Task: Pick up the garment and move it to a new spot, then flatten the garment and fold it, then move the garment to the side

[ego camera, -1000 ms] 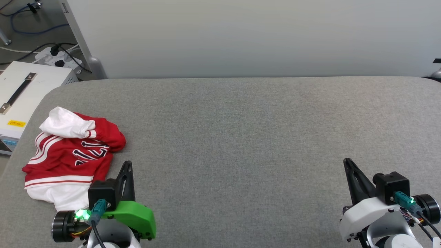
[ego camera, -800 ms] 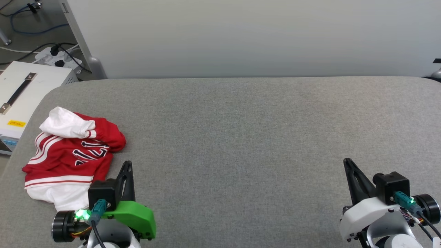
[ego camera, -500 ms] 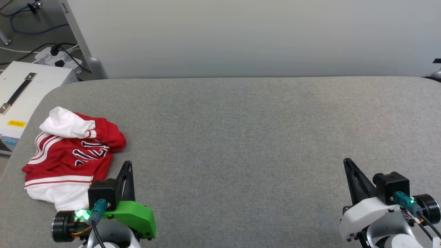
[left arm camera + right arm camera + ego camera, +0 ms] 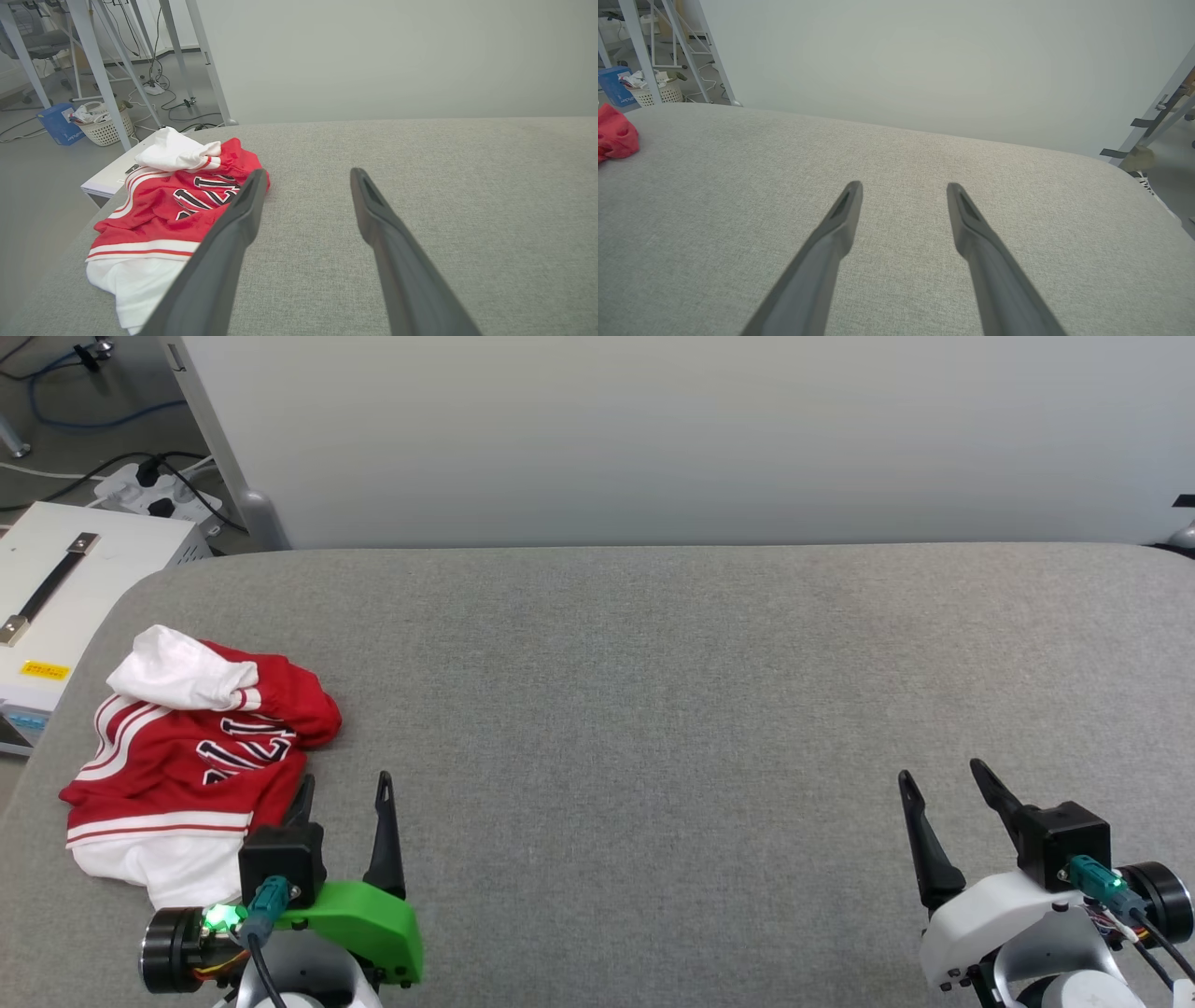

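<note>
Black fingers of the left gripper (image 4: 344,784) stand spread wide at the lower left of the head view and hold nothing. One fingertip is just beside the hem of the garment (image 4: 201,747); whether it touches the cloth I cannot tell. The right gripper (image 4: 939,773), at the lower right, is spread just as wide and is also empty, well apart from the shirt.

The garment lies crumpled in a heap on the grey padded table (image 4: 653,691), at the left of the frame near the table's rounded corner, with a white sleeve bunched on top. A white case (image 4: 56,588) stands off the edge beyond it.

The pickup looks not yet begun. The risks:
- A shallow pinch may catch only the loose sleeve or one layer, so the rest trails and tangles.
- A sideways nudge from the near finger could push the heap over the edge.
</note>
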Robot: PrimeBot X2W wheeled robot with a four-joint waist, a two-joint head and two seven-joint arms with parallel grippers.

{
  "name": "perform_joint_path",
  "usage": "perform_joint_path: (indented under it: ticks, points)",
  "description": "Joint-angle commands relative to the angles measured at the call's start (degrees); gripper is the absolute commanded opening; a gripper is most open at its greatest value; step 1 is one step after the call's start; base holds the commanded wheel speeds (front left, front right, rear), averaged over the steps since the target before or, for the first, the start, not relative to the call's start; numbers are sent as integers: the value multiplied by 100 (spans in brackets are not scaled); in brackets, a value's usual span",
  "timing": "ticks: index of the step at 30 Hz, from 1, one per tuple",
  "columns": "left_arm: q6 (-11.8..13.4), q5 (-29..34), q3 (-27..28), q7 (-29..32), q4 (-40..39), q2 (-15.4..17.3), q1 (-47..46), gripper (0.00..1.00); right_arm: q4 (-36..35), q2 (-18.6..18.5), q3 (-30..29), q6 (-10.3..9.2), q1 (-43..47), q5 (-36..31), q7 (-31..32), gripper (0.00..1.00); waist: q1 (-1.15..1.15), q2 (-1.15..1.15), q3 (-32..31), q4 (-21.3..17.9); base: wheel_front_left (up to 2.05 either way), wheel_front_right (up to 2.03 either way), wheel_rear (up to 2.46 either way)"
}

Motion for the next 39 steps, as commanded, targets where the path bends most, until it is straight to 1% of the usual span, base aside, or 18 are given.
perform_joint_path:
  ticks: [1, 16, 39]
  points:
    - [26, -14, -5, -35, -8, -1, -5, 100, -15, 0, -13, 0, -4, 29, -32, 100, 0, 0, 2, 0, 0, 0, 0]
    - [125, -68, -66, -240, -101, -4, -29, 100, -259, 2, -58, -1, -14, 376, -235, 100, 0, 0, 23, 1, 0, 0, 0]
    - [186, -193, -179, -538, -118, -9, 55, 100, -426, 3, -80, -2, 149, 724, -527, 100, 0, 0, 7, -8, 0, 0, 0]
